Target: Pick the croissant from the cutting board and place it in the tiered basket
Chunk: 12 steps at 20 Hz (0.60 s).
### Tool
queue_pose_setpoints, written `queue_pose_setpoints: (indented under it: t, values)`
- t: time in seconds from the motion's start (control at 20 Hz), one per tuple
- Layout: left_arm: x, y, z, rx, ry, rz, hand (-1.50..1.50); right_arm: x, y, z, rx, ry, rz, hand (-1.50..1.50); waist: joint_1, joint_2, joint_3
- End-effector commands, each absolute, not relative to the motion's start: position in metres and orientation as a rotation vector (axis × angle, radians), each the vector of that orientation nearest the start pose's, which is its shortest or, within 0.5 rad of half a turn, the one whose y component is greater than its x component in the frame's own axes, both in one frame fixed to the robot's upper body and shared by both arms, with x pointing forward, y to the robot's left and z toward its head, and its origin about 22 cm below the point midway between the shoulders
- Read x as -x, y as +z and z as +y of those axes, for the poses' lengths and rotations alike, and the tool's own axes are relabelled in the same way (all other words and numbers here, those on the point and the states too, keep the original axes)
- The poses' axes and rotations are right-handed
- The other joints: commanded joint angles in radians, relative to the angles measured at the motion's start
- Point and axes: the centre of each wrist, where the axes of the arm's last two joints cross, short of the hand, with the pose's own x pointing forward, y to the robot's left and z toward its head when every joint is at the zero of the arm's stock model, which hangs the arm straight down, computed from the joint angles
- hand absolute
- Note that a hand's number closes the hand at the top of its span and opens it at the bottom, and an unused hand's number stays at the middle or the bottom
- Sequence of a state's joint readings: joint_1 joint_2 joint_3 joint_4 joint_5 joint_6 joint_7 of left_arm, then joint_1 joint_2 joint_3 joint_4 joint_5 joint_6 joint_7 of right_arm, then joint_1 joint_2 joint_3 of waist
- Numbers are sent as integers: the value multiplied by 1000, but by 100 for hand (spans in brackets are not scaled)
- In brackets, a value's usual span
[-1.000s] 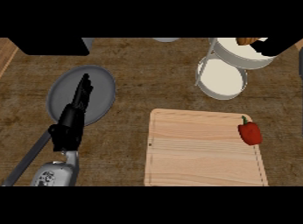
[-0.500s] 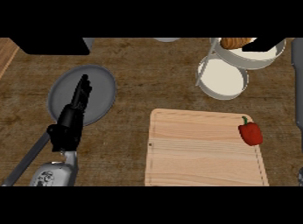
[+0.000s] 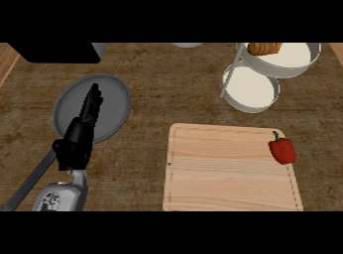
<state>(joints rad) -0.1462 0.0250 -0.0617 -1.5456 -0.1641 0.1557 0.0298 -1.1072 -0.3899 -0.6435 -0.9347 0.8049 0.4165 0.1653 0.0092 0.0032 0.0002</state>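
Croissant [image 3: 265, 48] lies in tiered basket [image 3: 300, 67] upper tier, placement seemingly done; cutting board [image 3: 226, 168] keeps only red bell pepper [image 3: 282, 150]; left hand [image 3: 83, 126] resting, fingers straight, empty, above grey frying pan; right hand unseen

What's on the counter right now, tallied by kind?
Croissant: 1, in the upper tier
Tiered basket: 1
Red pepper: 1
Cutting board: 1
Grey frying pan: 1
Left hand: 1, over the frying pan
Total: 6
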Motion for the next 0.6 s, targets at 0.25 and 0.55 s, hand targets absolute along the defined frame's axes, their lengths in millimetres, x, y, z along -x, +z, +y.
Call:
queue_pose_setpoints:
  t: [0.25, 0.55]
  values:
    - [-268, 24, 199, -205, -113, -1678, 0, -377, 246, -464, 583, 129, -1515, -150, -3, 3, 1]
    - [-273, 24, 199, -197, -118, -1672, 0, -302, 239, -561, 551, 102, -1521, -150, -3, 10, 3]
